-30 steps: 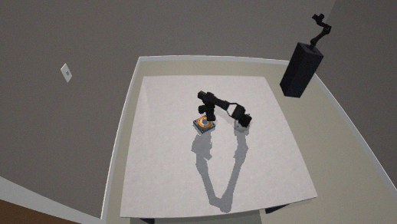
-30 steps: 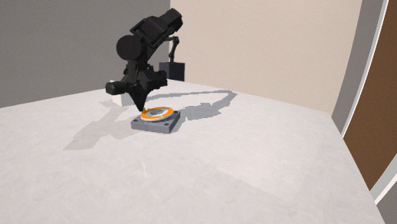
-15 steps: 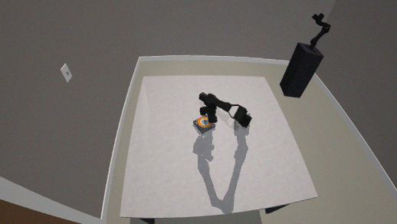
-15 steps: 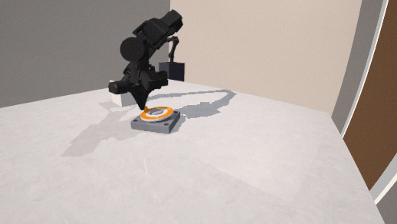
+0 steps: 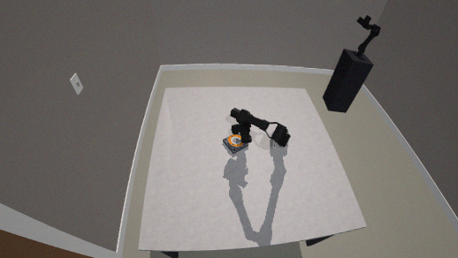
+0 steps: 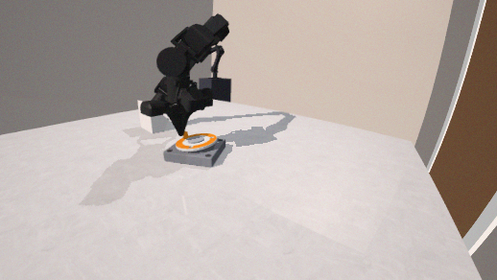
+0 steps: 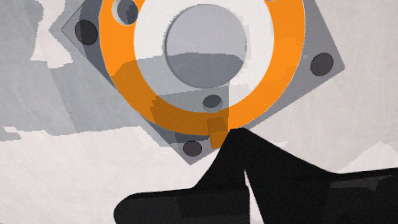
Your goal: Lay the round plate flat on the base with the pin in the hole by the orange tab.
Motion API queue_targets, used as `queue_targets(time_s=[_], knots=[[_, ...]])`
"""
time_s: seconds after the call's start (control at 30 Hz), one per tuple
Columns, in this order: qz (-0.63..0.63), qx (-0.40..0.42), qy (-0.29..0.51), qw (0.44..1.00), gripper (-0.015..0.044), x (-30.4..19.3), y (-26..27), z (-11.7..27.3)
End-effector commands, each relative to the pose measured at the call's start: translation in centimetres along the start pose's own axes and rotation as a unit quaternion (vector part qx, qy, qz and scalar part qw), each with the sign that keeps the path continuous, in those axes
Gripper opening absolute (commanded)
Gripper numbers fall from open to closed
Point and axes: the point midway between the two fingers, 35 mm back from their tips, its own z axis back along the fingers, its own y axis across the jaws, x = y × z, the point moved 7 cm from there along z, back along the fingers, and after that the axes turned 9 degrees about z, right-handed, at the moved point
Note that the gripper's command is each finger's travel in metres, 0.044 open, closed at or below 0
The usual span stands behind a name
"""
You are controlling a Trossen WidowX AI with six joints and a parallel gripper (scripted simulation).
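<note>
- Gripper [image 7: 239, 137]: fingers pressed together on nothing, forming one blunt tip. The tip sits at the outer edge of the plate, right against the orange tab [image 7: 217, 131]; actual contact cannot be confirmed.
- Round plate [image 7: 125, 90]: orange ring around the grey post [image 7: 206, 42], lying on the square grey base [image 7: 327, 50], near the middle of the table [image 6: 297, 211].
- Hole by the tab [image 7: 212, 101]: dark, just inside the ring above the tab. Whether the pin fills it cannot be told.
- Risk, overshoot: pushing the tab further round could carry the hole past the pin, leaving the plate riding up.
- Risk, slip: the narrow tip could slide off the small tab and skid over the ring or the base.
- Risk, finish: if the tip rests on the plate at the end, the no-contact condition fails.
- Wrist view: shows tab, holes and tip position; gives no sense of tilt.
- Exterior view: shows the plate [image 6: 196, 142] side-on and the gripper [image 6: 180, 130] pointing down at its rim; tab and holes are too small there.
- Top view: gives only arm and base placement.
</note>
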Motion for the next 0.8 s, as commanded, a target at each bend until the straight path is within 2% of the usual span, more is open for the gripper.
queue_targets(time_s=[0.0,0.77], knots=[[0.000,0.002,-0.002,1.000,0.0000,0.1,0.6,0.1],[0.000,0.002,-0.002,1.000,0.0000,0.7,2.9,0.2]])
